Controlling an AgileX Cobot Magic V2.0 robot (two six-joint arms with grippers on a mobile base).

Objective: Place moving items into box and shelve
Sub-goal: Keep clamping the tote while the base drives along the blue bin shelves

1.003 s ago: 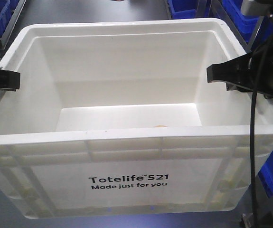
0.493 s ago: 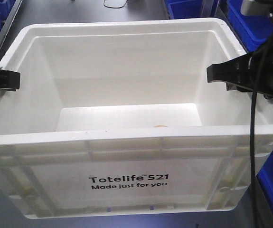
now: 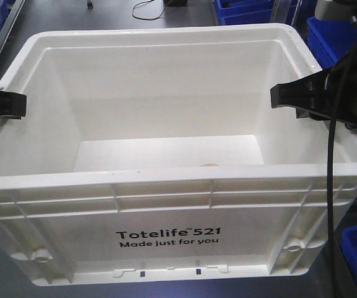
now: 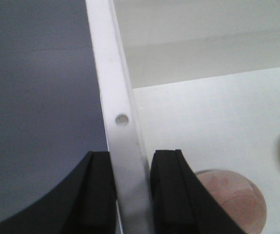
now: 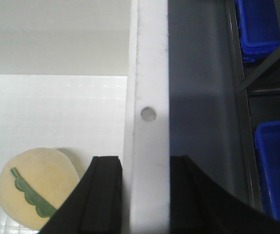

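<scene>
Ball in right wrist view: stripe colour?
Dark green, scalloped edge, on the pale yellow ball; right wrist view shows it best.

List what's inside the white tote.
On the floor of the tote: a pale yellow ball with a green stripe and a pinkish round item, both partly cut off. The near wall hides the front floor strip.

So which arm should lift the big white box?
Neither alone, I'd say both. The left claw pinches one side rim of the box and the right claw pinches the opposite rim, so they look equally placed to lift it together.
</scene>
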